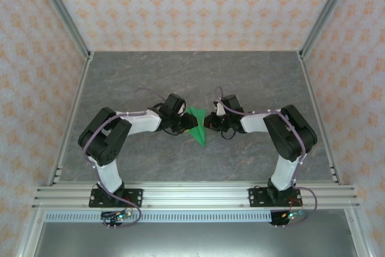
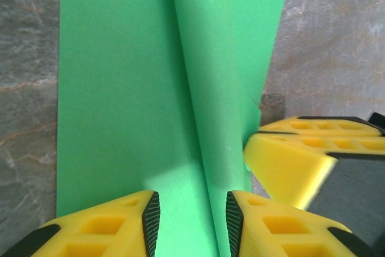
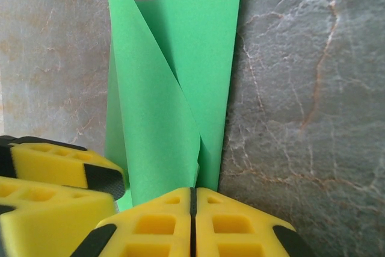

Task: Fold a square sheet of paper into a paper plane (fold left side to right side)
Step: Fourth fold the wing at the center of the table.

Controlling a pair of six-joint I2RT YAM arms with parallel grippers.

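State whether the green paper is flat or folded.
Partly folded: one side of the green paper curls over the rest, not pressed flat.

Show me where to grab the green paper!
Probably the green paper by its raised fold, from the left, where the left gripper straddles it. The fold stands off the table, so fingers fit either side; the right gripper holds the right edge.

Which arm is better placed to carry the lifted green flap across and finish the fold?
Probably the right. The right gripper has its jaws shut at the raised edge of the square sheet of paper, apparently pinching it. The left gripper holds its jaws part open over the sheet, not closed on it.
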